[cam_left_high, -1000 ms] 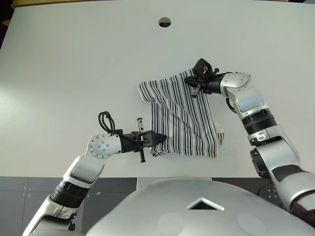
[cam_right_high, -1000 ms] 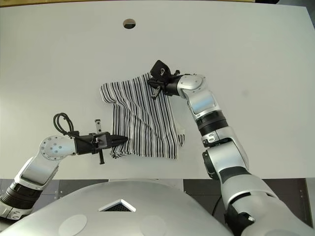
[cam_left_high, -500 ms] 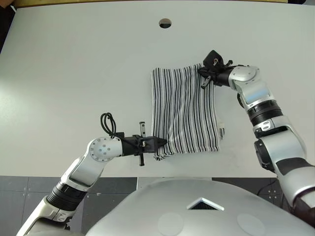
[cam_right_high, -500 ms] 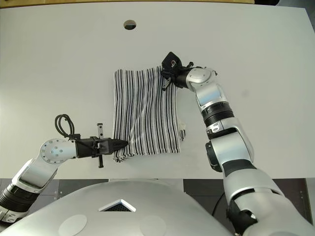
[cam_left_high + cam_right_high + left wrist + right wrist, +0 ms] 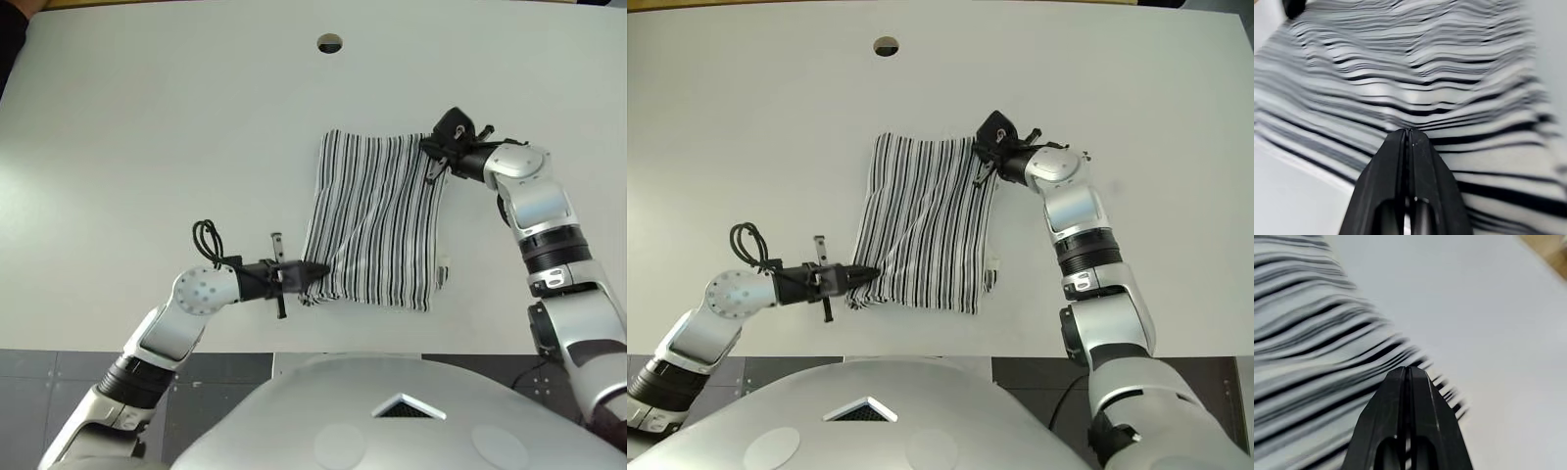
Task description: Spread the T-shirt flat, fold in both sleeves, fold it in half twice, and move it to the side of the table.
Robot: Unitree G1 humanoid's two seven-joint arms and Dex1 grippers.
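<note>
— Where is the shirt lying right now?
— I'm seeing the striped T-shirt (image 5: 377, 220) lying on the white table (image 5: 147, 147). It's folded to a rough rectangle, right of the middle and close to the near edge. A small white tag (image 5: 443, 275) is poking out at its near right side.
— And the grippers?
— I'm holding it by two opposite corners. The left gripper (image 5: 318, 271) is pinching the near left corner, fingers (image 5: 1386, 176) pressed together on the cloth. The right gripper (image 5: 438, 157) is clamping the far right corner, its fingers (image 5: 1386, 411) likewise closed on the fabric.
— Is it lying flat?
— Not quite. The cloth is rippling between the two grips and bunching at the near left corner. The round hole (image 5: 329, 43) in the table is sitting well beyond the shirt's far edge.
</note>
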